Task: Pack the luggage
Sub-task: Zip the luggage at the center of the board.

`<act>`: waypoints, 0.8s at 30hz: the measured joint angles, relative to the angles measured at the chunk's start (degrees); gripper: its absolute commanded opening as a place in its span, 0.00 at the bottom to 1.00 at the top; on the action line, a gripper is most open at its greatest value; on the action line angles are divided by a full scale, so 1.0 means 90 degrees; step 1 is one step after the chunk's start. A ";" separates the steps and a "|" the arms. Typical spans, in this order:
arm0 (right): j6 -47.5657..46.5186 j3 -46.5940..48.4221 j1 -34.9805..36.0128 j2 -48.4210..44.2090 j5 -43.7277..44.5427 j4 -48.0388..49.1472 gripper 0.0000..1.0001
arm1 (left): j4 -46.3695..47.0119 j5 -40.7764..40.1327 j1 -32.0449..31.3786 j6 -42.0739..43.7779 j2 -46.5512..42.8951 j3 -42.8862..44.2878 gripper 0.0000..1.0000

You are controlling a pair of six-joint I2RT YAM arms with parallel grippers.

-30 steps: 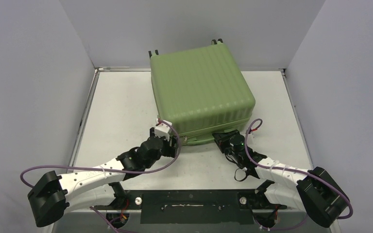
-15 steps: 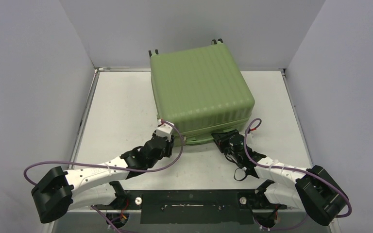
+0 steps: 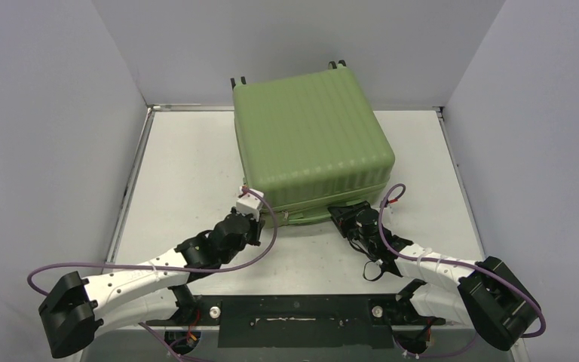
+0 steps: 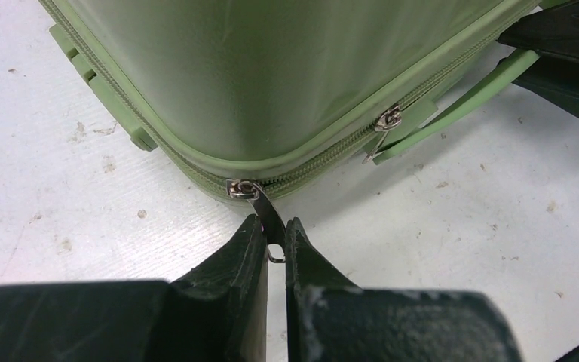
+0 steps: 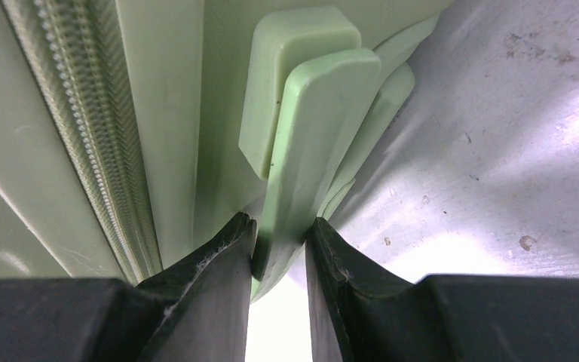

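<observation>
The light-green suitcase (image 3: 313, 143) lies shut at the far middle of the bench (image 3: 188, 166). The left gripper (image 4: 274, 245) pinches the zipper pull (image 4: 268, 215) at its near-left corner, and the right gripper (image 5: 279, 249) clamps the side handle (image 5: 309, 128). Tugging off the zipper's line around that corner could slip the thin pull free.

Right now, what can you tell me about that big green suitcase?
The suitcase is a light-green, ribbed hard shell lying flat, lid down, on the white table, black wheels at its far end. A green zipper runs round the seam. The left gripper pinches one metal zipper pull; a second pull hangs further along. The right gripper clamps the green handle.
</observation>
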 measured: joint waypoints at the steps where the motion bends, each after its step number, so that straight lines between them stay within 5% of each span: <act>1: 0.0000 0.0000 0.0000 0.0000 -0.0002 0.0002 0.00 | -0.0017 0.0029 0.0000 0.0000 -0.0036 -0.0010 0.00; 24: 0.0138 0.0041 0.0250 0.0277 0.0559 0.0267 0.00 | 0.0665 0.0471 -0.0012 0.0163 0.0690 0.0005 0.00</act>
